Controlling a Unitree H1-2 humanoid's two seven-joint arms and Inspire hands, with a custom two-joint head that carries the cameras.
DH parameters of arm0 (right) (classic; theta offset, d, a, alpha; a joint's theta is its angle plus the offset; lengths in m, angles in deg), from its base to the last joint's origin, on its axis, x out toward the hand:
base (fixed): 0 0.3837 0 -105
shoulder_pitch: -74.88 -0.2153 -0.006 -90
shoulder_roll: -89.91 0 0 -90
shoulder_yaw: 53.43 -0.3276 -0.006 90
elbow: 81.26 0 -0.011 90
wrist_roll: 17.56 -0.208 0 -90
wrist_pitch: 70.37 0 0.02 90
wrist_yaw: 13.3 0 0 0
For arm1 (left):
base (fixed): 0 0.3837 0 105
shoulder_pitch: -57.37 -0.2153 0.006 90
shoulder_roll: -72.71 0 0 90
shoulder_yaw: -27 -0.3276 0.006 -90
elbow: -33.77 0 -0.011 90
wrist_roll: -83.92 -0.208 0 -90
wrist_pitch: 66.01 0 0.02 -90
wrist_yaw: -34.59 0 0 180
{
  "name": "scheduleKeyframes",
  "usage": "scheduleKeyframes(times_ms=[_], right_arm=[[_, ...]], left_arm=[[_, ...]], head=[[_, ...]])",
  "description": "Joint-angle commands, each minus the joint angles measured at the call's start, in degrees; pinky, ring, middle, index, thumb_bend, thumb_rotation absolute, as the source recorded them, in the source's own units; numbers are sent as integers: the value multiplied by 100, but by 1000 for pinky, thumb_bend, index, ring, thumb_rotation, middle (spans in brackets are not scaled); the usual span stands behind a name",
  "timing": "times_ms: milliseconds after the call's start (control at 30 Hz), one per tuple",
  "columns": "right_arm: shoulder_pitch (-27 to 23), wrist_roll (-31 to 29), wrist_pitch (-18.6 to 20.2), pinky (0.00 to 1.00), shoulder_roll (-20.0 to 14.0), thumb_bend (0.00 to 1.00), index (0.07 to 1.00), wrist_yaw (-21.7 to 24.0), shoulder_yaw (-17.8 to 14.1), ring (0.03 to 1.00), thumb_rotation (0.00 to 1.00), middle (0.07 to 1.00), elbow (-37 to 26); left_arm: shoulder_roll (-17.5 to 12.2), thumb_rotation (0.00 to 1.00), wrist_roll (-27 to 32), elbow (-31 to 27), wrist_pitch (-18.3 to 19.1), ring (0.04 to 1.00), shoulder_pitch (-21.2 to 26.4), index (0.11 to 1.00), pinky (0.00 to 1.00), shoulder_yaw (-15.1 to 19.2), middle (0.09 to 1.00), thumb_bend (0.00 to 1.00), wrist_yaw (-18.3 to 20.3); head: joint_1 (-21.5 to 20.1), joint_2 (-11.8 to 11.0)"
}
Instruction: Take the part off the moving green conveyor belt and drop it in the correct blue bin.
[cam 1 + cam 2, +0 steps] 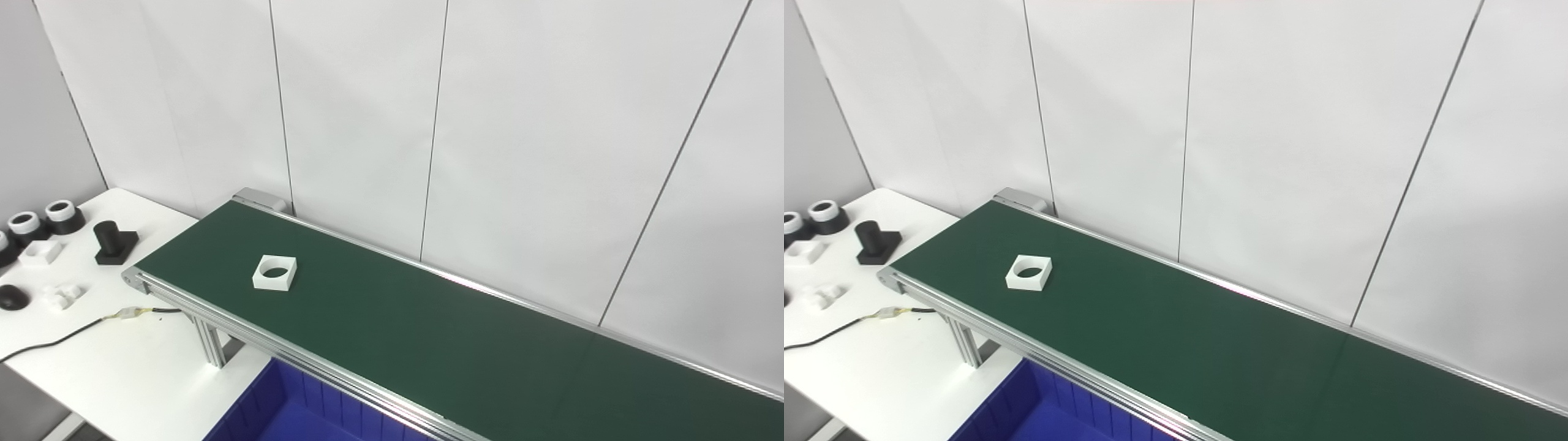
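Head-camera pair, single moment. Behind everything I see a white panelled wall (pixel 520 122) with thin dark seams. The green conveyor belt (pixel 429 343) crosses the frame diagonally from upper left to lower right, edged by an aluminium frame rail (pixel 294 355) on its near side. To the left stands the white desk (pixel 122 367), its surface lower than the belt's upper-left end. Below the near rail, at the bottom edge, a blue bin (pixel 288 410) shows only in part. The task's part, a white square block with a round hole (pixel 274 272), lies flat on the belt near its left end, well apart from the bin. On the desk: a black cylinder on a square base (pixel 114 242), three black rings with white tops (pixel 43 219), a white square block (pixel 40 252), small white pieces (pixel 63 296), a black rounded piece (pixel 12 297), and a black cable (pixel 55 340) ending in a pale connector. Neither of my hands is in either view, so I cannot tell how their fingers stand.
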Motion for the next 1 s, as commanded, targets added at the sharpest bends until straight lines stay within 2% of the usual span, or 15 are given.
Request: scheduleKeyframes(times_ms=[0, 200, 233, 300, 400, 600, 667, 833, 967], right_arm=[[37, -17, -301, 669, -33, 503, 860, 77, -72, 792, 0, 833, -248], [91, -13, -301, 660, -45, 509, 854, 173, -108, 780, 0, 823, -304], [91, -27, -301, 658, -42, 509, 853, 180, -118, 777, 0, 820, -295], [94, -42, -301, 650, -42, 519, 836, 188, -134, 766, 0, 806, -291], [102, -18, -301, 649, -45, 503, 840, 165, -148, 766, 0, 806, -323], [107, 38, -301, 666, 4, 474, 849, 138, -157, 784, 0, 821, -343], [91, 169, -301, 647, 23, 451, 846, 29, -131, 763, 0, 813, -326], [58, 298, -301, 638, 72, 408, 844, -43, -85, 741, 0, 808, -279], [31, 307, -301, 622, 78, 419, 836, -47, -42, 739, 0, 802, -268]], left_arm=[[220, 0, 56, -277, -203, 535, -54, 533, 549, -80, 527, 744, -95], [143, 0, 166, -593, -203, 536, -90, 551, 541, -17, 544, 772, 101], [182, 0, 296, -686, -203, 535, -125, 550, 540, 44, 544, 777, 250], [246, 0, 505, -829, -203, 523, -180, 541, 516, 136, 540, 823, 521], [271, 0, 766, -1150, -202, 519, -268, 547, 518, 211, 536, 836, 977], [178, 0, 1127, -1711, -202, 499, -279, 547, 491, 483, 521, 865, 1782], [197, 0, 1214, -1916, -200, 501, -256, 557, 486, 639, 537, 891, 1960], [260, 0, 1175, -2381, -201, 574, -230, 601, 573, 930, 590, 743, 2085], [305, 0, 1252, -2533, -202, 617, -110, 635, 615, 1123, 632, 646, 2155]], head=[[-25, 36], [-122, 155], [-146, 283], [-150, 308], [-190, 472], [-355, 606], [-397, 635], [-450, 699], [-519, 730]])
